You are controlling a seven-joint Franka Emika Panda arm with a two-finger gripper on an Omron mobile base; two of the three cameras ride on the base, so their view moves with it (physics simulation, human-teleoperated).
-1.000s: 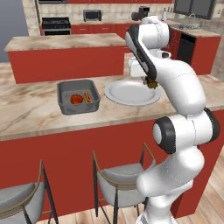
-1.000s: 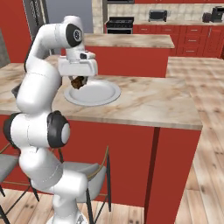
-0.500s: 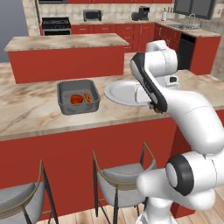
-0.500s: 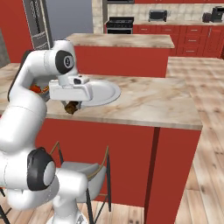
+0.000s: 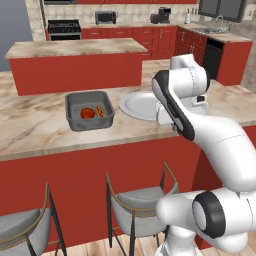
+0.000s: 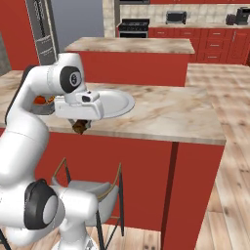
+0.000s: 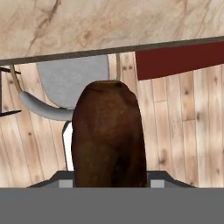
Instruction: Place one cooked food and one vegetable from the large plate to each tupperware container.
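Observation:
My gripper (image 6: 80, 128) is shut on a brown piece of cooked food (image 6: 79, 125), just off the counter's front edge and higher than its top. In the hand view the brown piece (image 7: 107, 135) stands between my fingertips, over the wooden floor and a stool seat. The large plate (image 5: 137, 106) lies behind it on the counter, white and bare where it shows (image 6: 117, 100). The dark tupperware container (image 5: 72, 119) sits to the plate's left and holds a red piece (image 5: 87, 113) and an orange piece (image 5: 100, 111). In the left base view my own arm hides the gripper.
The marble counter (image 5: 30, 131) ends in a straight front edge (image 7: 109, 50) above the red cabinet face. Stools with grey seats (image 5: 142, 200) stand below it on the wooden floor. A second island (image 5: 75, 47) lies further back.
The arm has swung from above the plate forward past the counter's front edge, still carrying the brown piece. The plate and the dark container have stayed put.

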